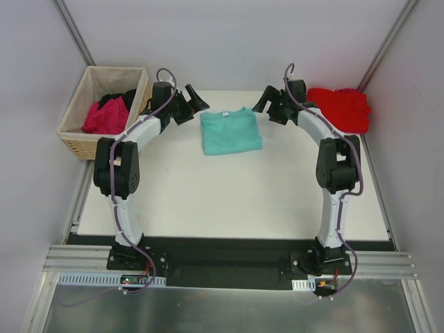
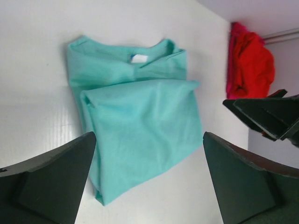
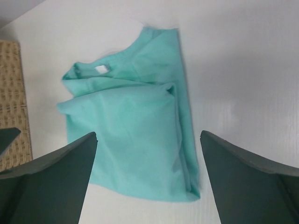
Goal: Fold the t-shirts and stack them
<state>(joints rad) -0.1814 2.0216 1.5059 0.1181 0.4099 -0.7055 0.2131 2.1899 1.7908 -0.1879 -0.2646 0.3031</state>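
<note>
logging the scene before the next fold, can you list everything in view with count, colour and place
teal t-shirt: one, teal with a white neck label, folded, far middle of the table
red t-shirt: one heap, number in it unclear, bright red, far right corner
magenta t-shirt: one bundle, magenta, inside the basket
black t-shirt: one bundle, black, inside the basket behind the magenta one
basket: one, woven tan with beige lining, far left
table: one, white, under the arms
left end effector: one, black, open, just left of the teal shirt
right end effector: one, black, open, just right of the teal shirt
</note>
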